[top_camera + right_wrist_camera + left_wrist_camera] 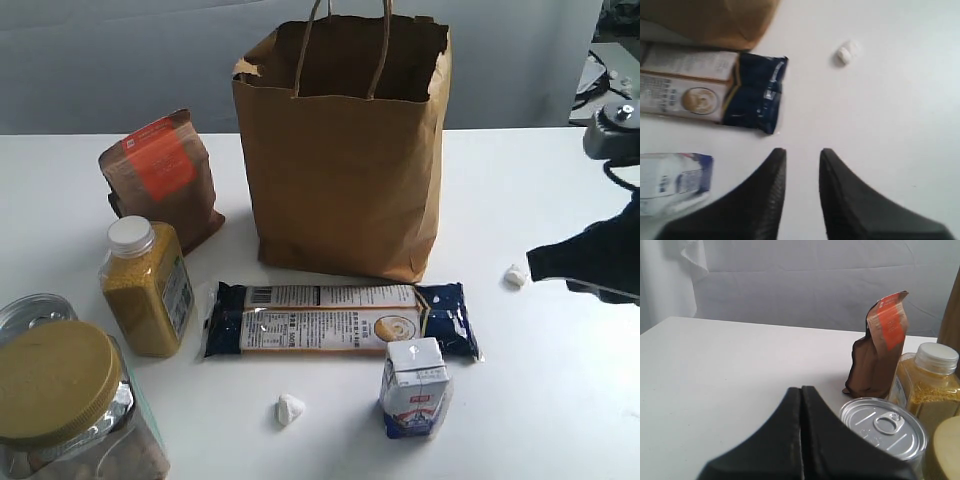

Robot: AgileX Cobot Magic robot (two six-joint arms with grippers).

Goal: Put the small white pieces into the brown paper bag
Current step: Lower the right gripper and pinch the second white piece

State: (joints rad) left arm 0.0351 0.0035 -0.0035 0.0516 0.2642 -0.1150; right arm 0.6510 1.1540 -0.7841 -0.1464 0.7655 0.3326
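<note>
White pieces [515, 276] show as two small lumps on the counter [560, 400]: one lies near the bag's [345, 150] right front corner, and a second piece [289, 409] lies well in front of the bag, past the long packet [340, 320] and just beside the carton [413, 388]; a third is not in view. They look very light and irregular, likely to skitter or roll if nudged, and I cannot tell whether they are hard or crumbly. A gentle pinch from above across the narrowest width, with the tips down at the counter, seems safest. The right tool [802, 152] hangs to the right of the bag near the first piece, its jaws parted by a narrow gap and holding nothing. The left tool [801, 388] is pressed fully together with nothing visible in it. The bag is thin paper, standing open-mouthed, and would probably tip if bumped, so a drop between the handles suits best.
</note>
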